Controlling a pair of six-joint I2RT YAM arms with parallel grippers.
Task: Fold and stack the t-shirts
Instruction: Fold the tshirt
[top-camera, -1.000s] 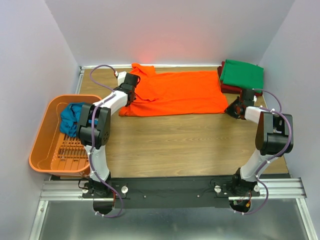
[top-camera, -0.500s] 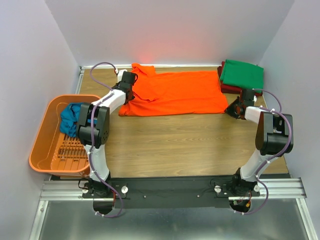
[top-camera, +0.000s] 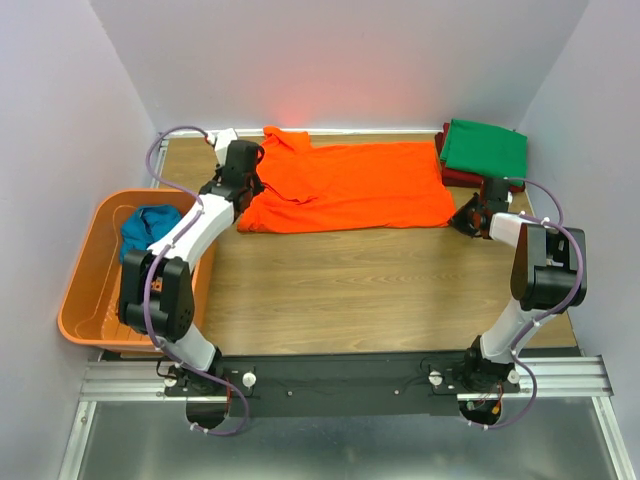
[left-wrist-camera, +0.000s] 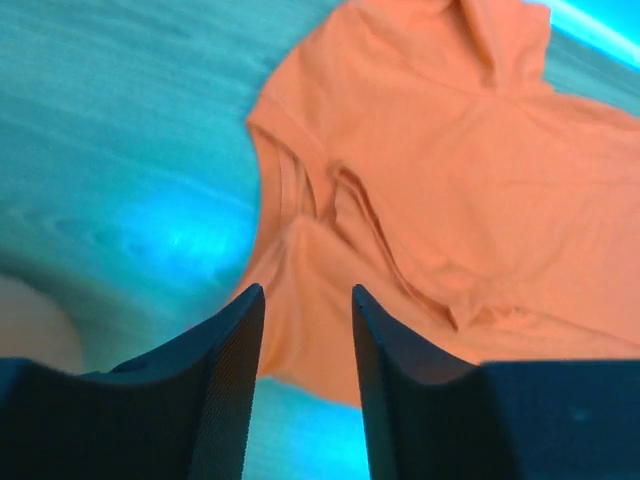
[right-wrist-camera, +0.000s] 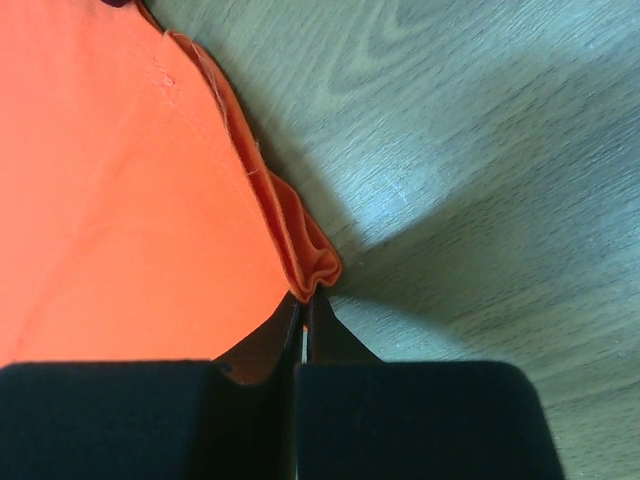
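Observation:
The bright orange t-shirt (top-camera: 350, 185) lies spread flat at the back of the table. It also shows in the left wrist view (left-wrist-camera: 450, 180) and the right wrist view (right-wrist-camera: 120, 200). My left gripper (top-camera: 247, 180) (left-wrist-camera: 305, 295) is open and empty, hovering over the shirt's left sleeve edge. My right gripper (top-camera: 465, 218) (right-wrist-camera: 305, 296) is shut on the shirt's folded right front corner, low on the table. The green t-shirt (top-camera: 485, 145) lies folded on the dark red one (top-camera: 452, 178) at the back right. The teal-blue t-shirt (top-camera: 148, 228) is bunched in the basket.
An orange plastic basket (top-camera: 90, 320) stands at the left edge of the table, with my left arm's elbow over it. Grey walls close in the back and both sides. The wooden table (top-camera: 350, 290) runs in front of the shirt.
My left arm swung its elbow out to the left over the basket, and its gripper shifted a little back and left by the sleeve. The right arm and the shirts have not moved.

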